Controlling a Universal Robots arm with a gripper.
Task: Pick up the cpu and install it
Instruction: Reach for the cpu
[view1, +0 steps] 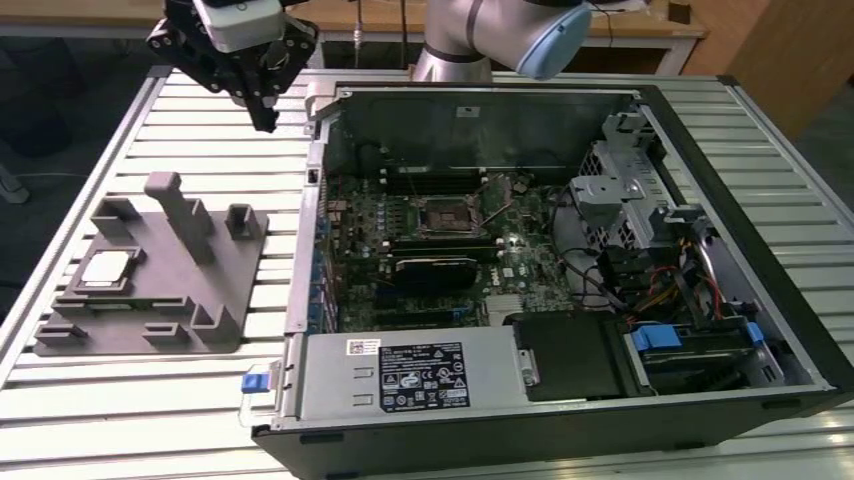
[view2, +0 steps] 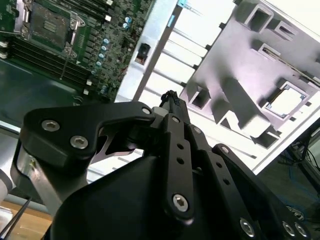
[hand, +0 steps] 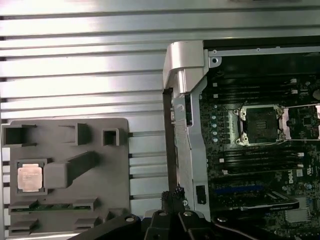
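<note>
The task is sitting at its very start; the cpu (view1: 110, 268) is lying flat in its recess on the grey fixture (view1: 214, 290), untouched, to the exterior view's left of the open computer case (view1: 310, 200); the gripper (view1: 264, 122) is hovering above the slatted table (view1: 174, 400), well apart from the chip, fingers pressed together and carrying nothing; the motherboard socket (view1: 445, 213) is looking empty, so pickup and installation are both left to do.
</note>
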